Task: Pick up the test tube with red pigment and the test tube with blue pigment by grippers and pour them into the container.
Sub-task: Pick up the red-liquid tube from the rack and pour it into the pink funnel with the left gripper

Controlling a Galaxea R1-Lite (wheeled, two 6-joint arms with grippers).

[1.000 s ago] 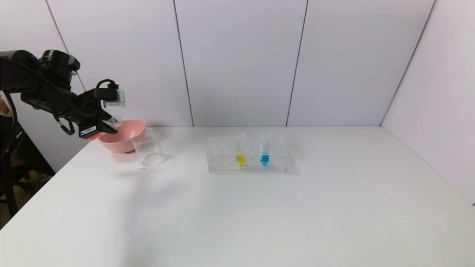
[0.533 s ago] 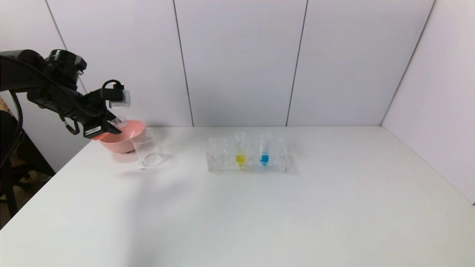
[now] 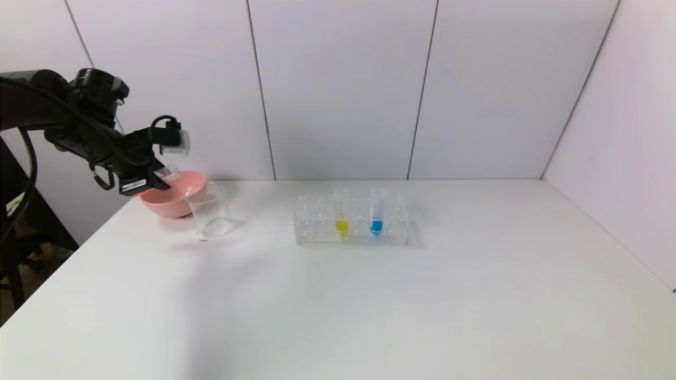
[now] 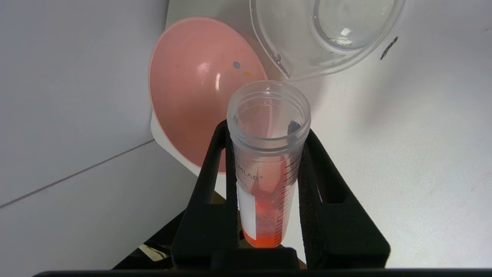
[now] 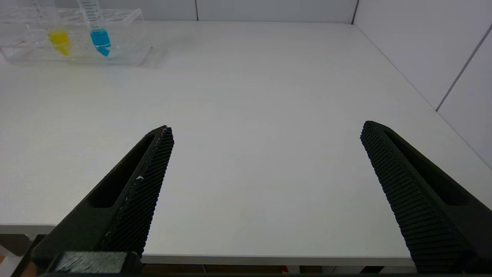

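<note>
Red-orange liquid sits at the bottom of the test tube with red pigment (image 4: 268, 161), which your left claw (image 4: 267, 154) grips firmly, tilted above the pink bowl (image 3: 179, 196). The container (image 3: 210, 211) stands just beside the bowl. You should bring the tube mouth over the container rim before you tip more. The right claw (image 5: 265, 154) hangs open near the surface (image 3: 369, 295) edge. The test tube with blue pigment (image 3: 376, 212) waits in the rack (image 3: 317, 224). From the head view, you can hardly see the tube.
</note>
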